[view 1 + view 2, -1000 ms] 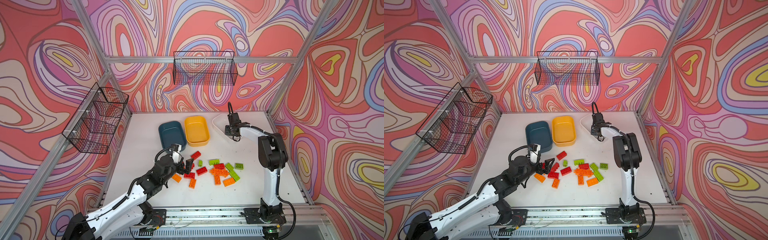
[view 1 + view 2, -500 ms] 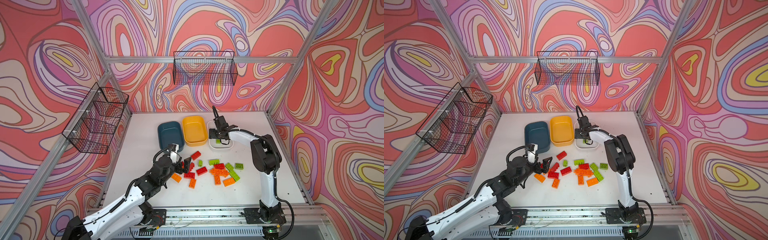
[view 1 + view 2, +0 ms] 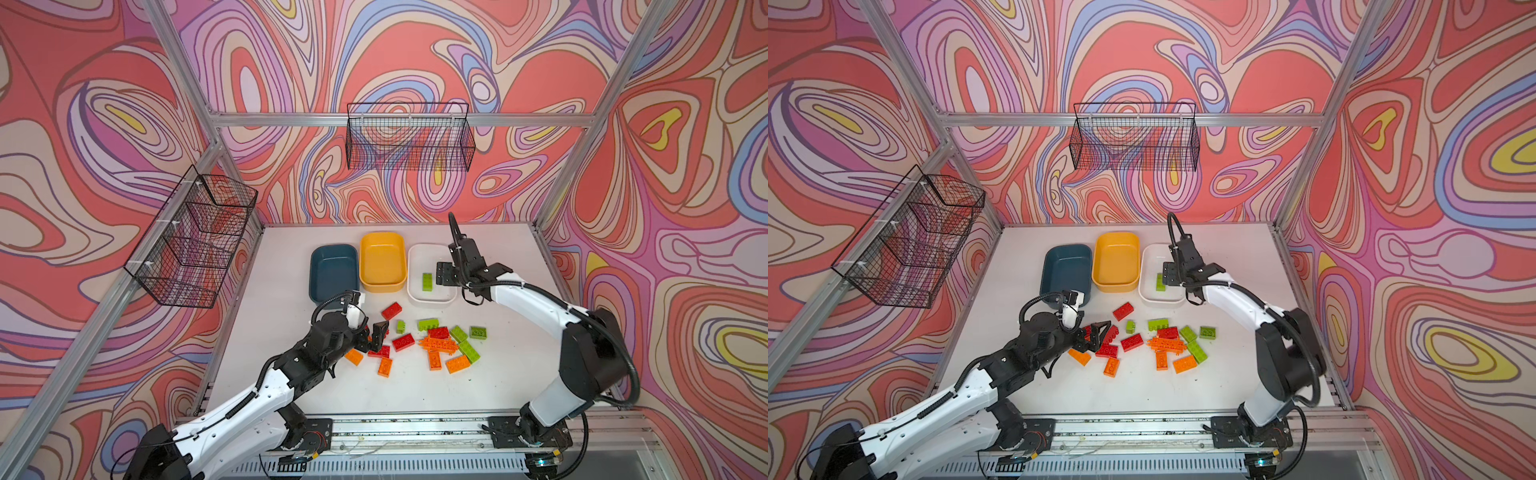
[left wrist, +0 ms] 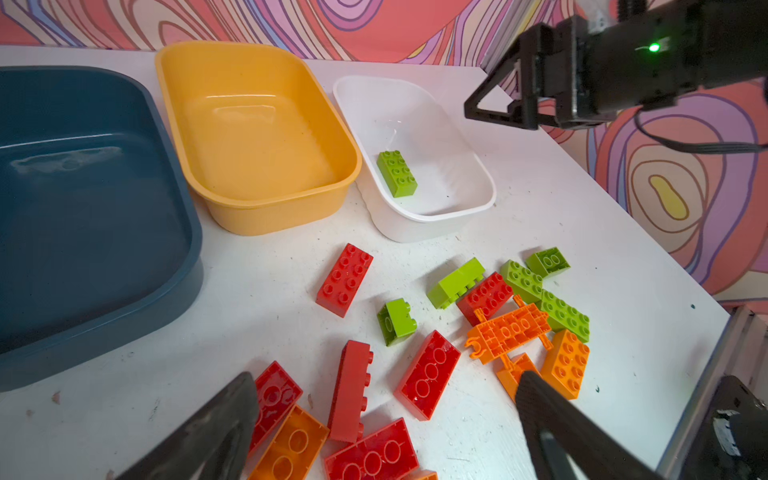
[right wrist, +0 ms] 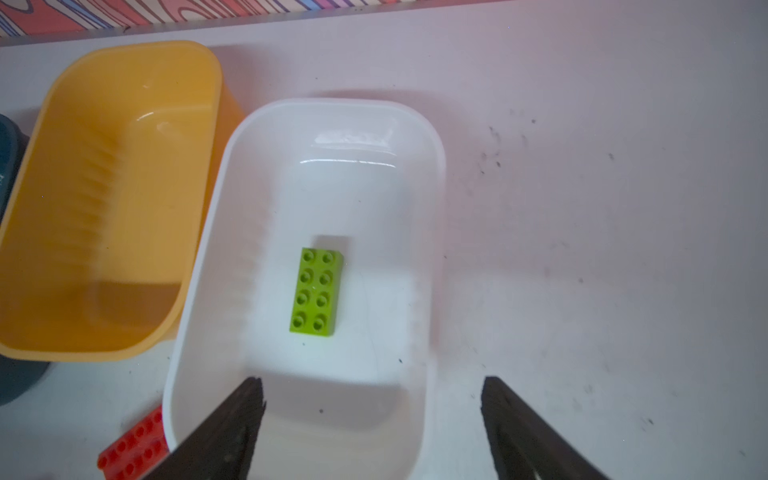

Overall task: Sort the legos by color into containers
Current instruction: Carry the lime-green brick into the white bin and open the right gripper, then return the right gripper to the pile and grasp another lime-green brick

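Three containers stand in a row at the back: teal tray [image 3: 333, 270], yellow tray [image 3: 382, 262] and white tray [image 3: 424, 255]. One green lego [image 3: 427, 281] lies flat, studs up, in the white tray [image 5: 353, 187]. My right gripper [image 3: 442, 274] hangs open above that tray's near end, holding nothing [image 5: 372, 381]. Red, orange and green legos [image 3: 436, 345] are scattered mid-table. My left gripper [image 3: 372, 334] is wide open just over the red bricks [image 4: 353, 390] at the pile's left edge, touching none that I can see.
Black wire baskets hang on the back wall [image 3: 409, 137] and the left wall [image 3: 191, 237]. A lone red brick [image 3: 392, 311] lies between the trays and the pile. The right arm's elbow [image 3: 590, 357] stands at the table's right edge.
My right gripper has swung left over the white tray and opened. The green brick now lies in that tray, which sits a little further left and forward. The left arm has barely moved.
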`<state>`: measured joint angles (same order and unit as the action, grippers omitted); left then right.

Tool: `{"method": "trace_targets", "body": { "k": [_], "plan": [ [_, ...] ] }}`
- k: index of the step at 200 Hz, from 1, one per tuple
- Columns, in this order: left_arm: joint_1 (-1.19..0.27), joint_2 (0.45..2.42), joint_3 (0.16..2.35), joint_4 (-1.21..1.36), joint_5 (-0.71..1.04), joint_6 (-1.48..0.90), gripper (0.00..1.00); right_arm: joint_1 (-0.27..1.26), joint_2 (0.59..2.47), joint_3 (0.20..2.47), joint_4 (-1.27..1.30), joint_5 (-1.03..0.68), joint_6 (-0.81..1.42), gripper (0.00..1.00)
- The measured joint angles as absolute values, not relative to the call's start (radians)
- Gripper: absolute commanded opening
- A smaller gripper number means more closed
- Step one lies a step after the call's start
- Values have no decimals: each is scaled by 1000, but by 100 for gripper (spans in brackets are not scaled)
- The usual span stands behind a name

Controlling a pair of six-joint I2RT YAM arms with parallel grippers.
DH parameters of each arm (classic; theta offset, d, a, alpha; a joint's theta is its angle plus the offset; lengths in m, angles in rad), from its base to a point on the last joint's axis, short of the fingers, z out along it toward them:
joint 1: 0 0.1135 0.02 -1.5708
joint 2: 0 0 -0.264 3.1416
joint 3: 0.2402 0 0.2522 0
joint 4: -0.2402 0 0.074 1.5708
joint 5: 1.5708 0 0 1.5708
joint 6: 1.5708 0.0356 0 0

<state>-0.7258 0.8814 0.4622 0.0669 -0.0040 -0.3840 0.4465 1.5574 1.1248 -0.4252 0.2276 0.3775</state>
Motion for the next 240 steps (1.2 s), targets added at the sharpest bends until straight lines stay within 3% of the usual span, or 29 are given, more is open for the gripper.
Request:
{"method": "trace_targets", "body": {
  "k": [63,120,134,167,210,240],
  "plan": [
    [-795,1098,465,217,81,-393,100,447,1319,736,-505,259,520,85],
    [-886,1205,546,268,93,-385,100,447,1306,656,-505,271,594,81],
    [-891,1205,546,275,93,-385,100,447,1318,655,-495,273,596,76],
    [-896,1198,545,274,83,-385,100,447,1373,646,-456,261,593,52],
    [-897,1143,540,270,53,-385,100,447,1380,640,-434,253,586,40],
    [-897,1100,527,261,30,-378,100,447,1375,657,-459,256,573,39]
  ]
}}
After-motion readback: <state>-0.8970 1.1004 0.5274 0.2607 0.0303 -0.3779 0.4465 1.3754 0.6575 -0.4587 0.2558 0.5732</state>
